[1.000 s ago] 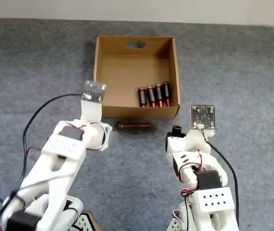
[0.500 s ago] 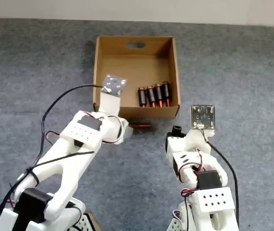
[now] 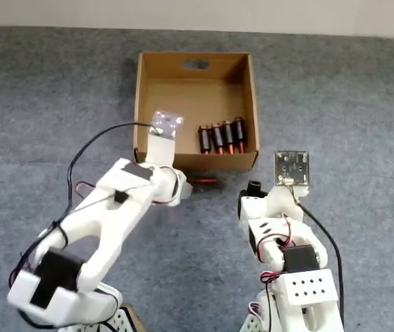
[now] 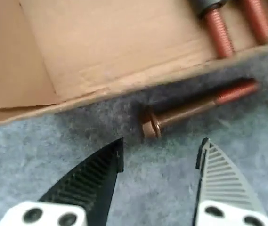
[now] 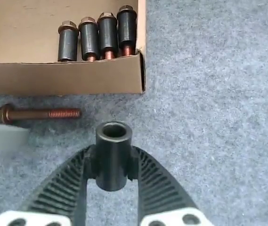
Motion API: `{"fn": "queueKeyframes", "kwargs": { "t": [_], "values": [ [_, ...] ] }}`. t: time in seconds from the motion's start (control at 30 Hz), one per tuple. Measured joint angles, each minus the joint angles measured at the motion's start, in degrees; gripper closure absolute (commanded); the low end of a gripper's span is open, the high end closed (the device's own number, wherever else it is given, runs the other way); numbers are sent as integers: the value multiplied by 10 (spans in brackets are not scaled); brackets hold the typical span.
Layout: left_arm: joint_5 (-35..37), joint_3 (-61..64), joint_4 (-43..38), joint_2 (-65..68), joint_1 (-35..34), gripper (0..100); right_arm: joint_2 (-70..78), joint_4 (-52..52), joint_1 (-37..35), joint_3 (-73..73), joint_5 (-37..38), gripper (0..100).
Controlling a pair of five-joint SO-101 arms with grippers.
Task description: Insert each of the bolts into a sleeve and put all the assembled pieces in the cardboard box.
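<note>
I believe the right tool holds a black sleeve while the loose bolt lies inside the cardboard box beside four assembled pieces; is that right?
Not quite: the loose bolt lies on the carpet outside the cardboard box, as the right wrist view shows. The right tool does hold the black sleeve, with four assembled pieces inside the box.

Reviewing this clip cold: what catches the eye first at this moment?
The right gripper is shut on a black sleeve near the box's front right corner. One loose bolt lies on the carpet beside the box's front wall, with the open left gripper close to its head. Four assembled pieces lie side by side in the box's front right corner.
</note>
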Motion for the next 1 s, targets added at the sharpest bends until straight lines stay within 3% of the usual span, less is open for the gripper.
{"fn": "queueKeyframes", "kwargs": {
  "t": [0.37, 0.8, 1.0],
  "values": [
    [26, -36, 0, 52, -14, 746, 0, 0, 0, 13, 0, 992],
    [27, -37, 3, 52, -16, 987, 0, 0, 0, 13, 0, 992],
    [26, -38, 55, 52, -43, 992, 0, 0, 0, 13, 0, 992]
  ]
}}
